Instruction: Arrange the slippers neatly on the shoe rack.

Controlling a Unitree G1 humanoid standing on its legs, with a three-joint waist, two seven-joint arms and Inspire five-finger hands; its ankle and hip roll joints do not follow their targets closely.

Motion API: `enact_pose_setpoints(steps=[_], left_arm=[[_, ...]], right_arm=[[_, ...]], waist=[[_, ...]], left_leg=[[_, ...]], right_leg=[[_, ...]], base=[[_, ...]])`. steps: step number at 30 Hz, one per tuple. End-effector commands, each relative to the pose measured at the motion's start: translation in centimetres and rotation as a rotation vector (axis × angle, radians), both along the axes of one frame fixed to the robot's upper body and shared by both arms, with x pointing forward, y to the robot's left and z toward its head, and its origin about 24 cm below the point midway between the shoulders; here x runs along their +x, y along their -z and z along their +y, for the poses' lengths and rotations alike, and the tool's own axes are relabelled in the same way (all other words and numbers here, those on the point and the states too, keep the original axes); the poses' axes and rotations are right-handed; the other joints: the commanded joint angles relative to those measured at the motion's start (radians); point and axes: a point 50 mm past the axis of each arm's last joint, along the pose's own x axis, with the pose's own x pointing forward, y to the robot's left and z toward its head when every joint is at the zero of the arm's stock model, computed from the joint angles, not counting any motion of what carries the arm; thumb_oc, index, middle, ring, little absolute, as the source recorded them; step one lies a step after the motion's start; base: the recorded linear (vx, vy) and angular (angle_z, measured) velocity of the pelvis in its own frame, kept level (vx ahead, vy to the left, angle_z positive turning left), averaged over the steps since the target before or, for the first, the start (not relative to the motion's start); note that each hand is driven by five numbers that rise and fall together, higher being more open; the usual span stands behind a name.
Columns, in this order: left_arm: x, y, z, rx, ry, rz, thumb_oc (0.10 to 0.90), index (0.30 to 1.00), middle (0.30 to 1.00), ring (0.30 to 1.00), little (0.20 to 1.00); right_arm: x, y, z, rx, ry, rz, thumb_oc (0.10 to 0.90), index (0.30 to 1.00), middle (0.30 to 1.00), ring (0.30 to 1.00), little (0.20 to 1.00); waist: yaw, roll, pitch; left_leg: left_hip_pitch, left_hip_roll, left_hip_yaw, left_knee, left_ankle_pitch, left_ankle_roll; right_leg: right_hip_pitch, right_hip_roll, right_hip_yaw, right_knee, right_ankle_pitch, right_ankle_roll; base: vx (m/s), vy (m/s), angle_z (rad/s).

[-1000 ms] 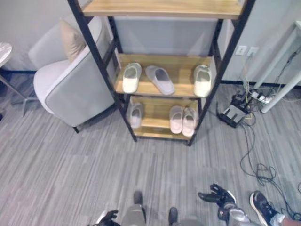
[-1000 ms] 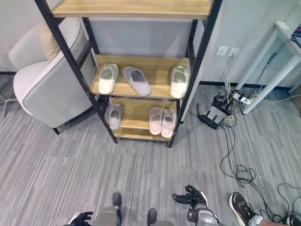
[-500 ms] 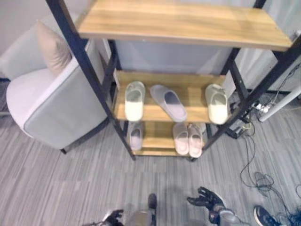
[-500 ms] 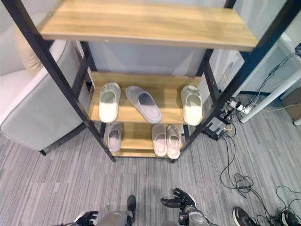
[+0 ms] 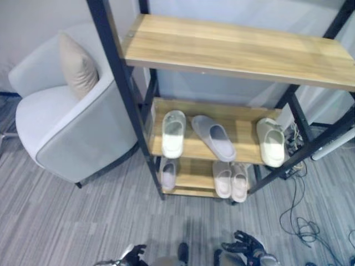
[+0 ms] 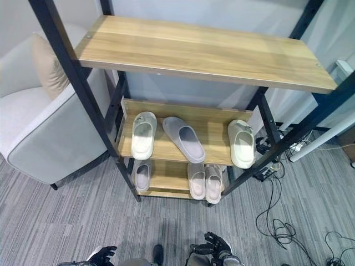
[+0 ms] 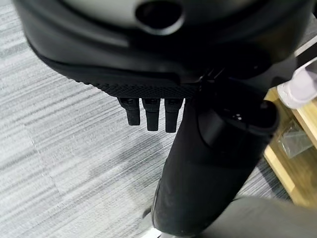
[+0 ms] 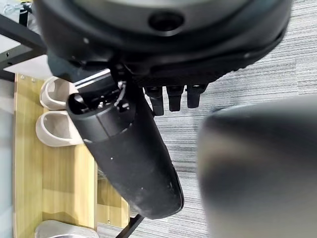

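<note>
A: State the handling properties of the slippers and the recommended grip location

B: By their look they are moulded foam slides: probably light, slightly compliant, not fragile, low risk of slipping. Best grip is likely across the upper strap, or a pinch on the sole edge at the heel

A: Quantity and location?

B: Six slippers, all on the shoe rack [image 6: 72, 88]. Middle shelf: cream slipper [image 6: 143, 134] at the left, grey slipper [image 6: 184, 138] lying askew beside it, second cream slipper [image 6: 242, 143] well apart at the right. Bottom shelf: single grey slipper [image 6: 142, 175] at the left, pink pair [image 6: 204, 181] side by side at the right. Top shelf carries nothing. One armchair [image 6: 39, 133] stands left of the rack

A: Hand status?

B: Left hand [image 5: 133, 254] and right hand [image 5: 242, 244] both hang well above the floor, fingers relaxed and spread, holding nothing. Neither touches a slipper
</note>
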Motion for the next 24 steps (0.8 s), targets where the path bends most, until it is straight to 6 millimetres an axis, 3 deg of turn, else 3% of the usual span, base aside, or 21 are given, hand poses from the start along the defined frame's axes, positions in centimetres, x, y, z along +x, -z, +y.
enact_pose_setpoints(steps=[1,7,8,12,14,15,18,19,21,23,24], left_arm=[[1.0,0.0,-1.2,-0.046,-0.027,-0.042,0.8,0.9,0.9,0.9,0.9],[0.2,0.2,-1.2,-0.071,-0.08,-0.02,0.8,0.9,0.9,0.9,0.9],[1.6,0.0,-2.1,-0.132,-0.224,-0.091,0.8,0.9,0.9,0.9,0.9],[0.5,0.3,-2.3,-0.132,-0.217,-0.048,0.8,0.9,0.9,0.9,0.9],[0.2,0.3,-1.6,-0.108,-0.177,-0.025,0.8,0.9,0.9,0.9,0.9],[0.6,0.1,-1.0,-0.1,-0.183,-0.049,0.8,0.9,0.9,0.9,0.9],[1.0,-0.2,-0.4,-0.081,-0.165,-0.071,0.8,0.9,0.9,0.9,0.9],[1.0,-0.3,-0.2,-0.068,-0.153,-0.074,0.8,0.9,0.9,0.9,0.9],[0.6,-0.1,-0.1,-0.062,-0.154,-0.053,0.8,0.9,0.9,0.9,0.9],[-1.0,0.1,1.3,0.004,-0.173,0.015,0.8,0.9,0.9,0.9,0.9],[-1.3,0.1,1.4,0.015,-0.17,0.019,0.8,0.9,0.9,0.9,0.9]], right_arm=[[1.0,-1.3,-3.0,-0.097,-0.003,-0.082,0.8,0.9,0.9,0.9,0.9],[-0.4,-0.8,-3.5,-0.075,0.046,-0.037,0.8,0.9,0.9,0.9,0.9],[-0.8,-0.7,-4.0,-0.125,0.082,-0.029,0.8,0.9,0.9,0.9,0.9],[0.1,-1.3,-3.7,-0.15,0.018,-0.081,0.8,0.9,0.9,0.9,0.9],[2.5,-2.8,-2.2,-0.131,-0.131,-0.199,0.8,0.9,0.9,0.9,0.9],[4.3,-4.6,-0.8,-0.1,-0.226,-0.315,0.8,0.9,0.9,0.9,0.9],[5.4,-6.4,0.1,-0.058,-0.299,-0.42,0.8,0.9,0.9,0.9,0.9],[6.1,-7.6,0.6,-0.057,-0.367,-0.48,0.8,0.9,0.9,0.9,0.9],[6.6,-8.3,0.7,-0.1,-0.426,-0.505,0.8,0.9,0.9,0.9,0.9],[8.5,-11.1,2.4,-0.131,-0.541,-0.647,0.8,0.9,0.9,0.9,0.9],[8.5,-11.7,2.7,-0.123,-0.554,-0.678,0.8,0.9,0.9,0.9,0.9]], waist=[[0.015,0.03,-0.008],[0.012,0.034,-0.031],[-0.038,0.08,-0.054],[-0.039,0.074,-0.067],[-0.028,0.053,-0.054],[-0.02,0.033,-0.029],[-0.013,0.012,-0.004],[-0.005,-0.007,0.013],[0.002,-0.013,0.015],[0.015,-0.017,0.01],[0.012,-0.013,0.004]], left_leg=[[-0.069,0.058,-0.09,0.135,-0.115,-0.089],[-0.052,0.07,-0.095,0.11,-0.102,-0.105],[-0.013,0.095,-0.043,-0.104,0.03,-0.147],[0.003,0.091,-0.043,-0.097,0.027,-0.148],[-0.017,0.095,-0.036,-0.048,0.019,-0.158],[-0.058,0.101,-0.015,0.029,0.001,-0.173],[-0.098,0.113,0.015,0.122,-0.025,-0.193],[-0.132,0.145,0.036,0.187,-0.033,-0.2],[-0.138,0.17,0.034,0.181,-0.035,-0.2],[-0.118,0.23,-0.003,0.038,0.015,-0.206],[-0.11,0.23,0.0,0.021,0.021,-0.207]], right_leg=[[0.081,0.024,-0.017,-0.083,0.076,0.017],[0.12,0.033,-0.032,-0.136,0.047,0.004],[0.105,0.13,-0.136,-0.265,0.045,-0.064],[0.127,0.136,-0.136,-0.278,0.046,-0.07],[0.141,0.127,-0.157,-0.276,0.041,-0.074],[0.135,0.113,-0.172,-0.269,0.038,-0.078],[0.133,0.097,-0.194,-0.264,0.033,-0.083],[0.136,0.084,-0.2,-0.265,0.029,-0.085],[0.142,0.082,-0.207,-0.268,0.027,-0.082],[0.161,0.076,-0.207,-0.275,0.017,-0.059],[0.167,0.074,-0.208,-0.273,0.015,-0.057]], base=[[0.02,-0.062,-0.31],[0.01,-0.069,-0.07],[-0.01,-0.025,0.03],[-0.02,-0.029,0.05],[-0.1,-0.052,0.15],[-0.17,-0.051,0.39],[-0.1,0.016,0.49],[-0.07,0.062,0.31],[0.04,0.111,0.19],[0.22,0.294,0.13],[0.23,0.306,0.07]])
